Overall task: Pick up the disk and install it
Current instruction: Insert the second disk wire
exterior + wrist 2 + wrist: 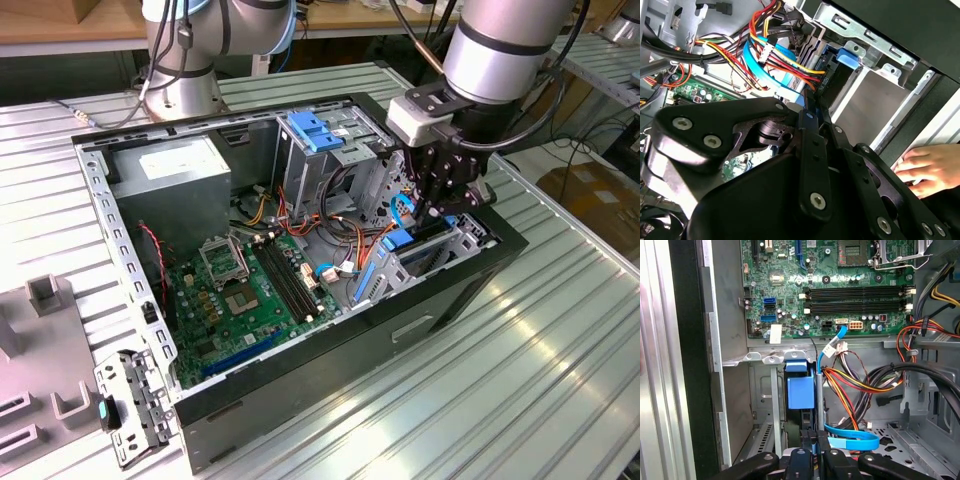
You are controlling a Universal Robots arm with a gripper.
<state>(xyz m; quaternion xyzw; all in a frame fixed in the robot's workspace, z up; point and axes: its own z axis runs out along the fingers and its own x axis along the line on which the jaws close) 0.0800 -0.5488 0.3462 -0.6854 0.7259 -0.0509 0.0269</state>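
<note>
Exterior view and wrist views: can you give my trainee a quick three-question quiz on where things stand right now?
1. True or false: the gripper hangs outside the case.
2. In the second wrist view, what rests beside the case? A) a hand B) a screwdriver C) a cup
3. Fill in: the rails on the disk are coloured ____.

Key: 1 false, it is down inside the case at the drive bay. 2 A, a hand. 3 blue.
</note>
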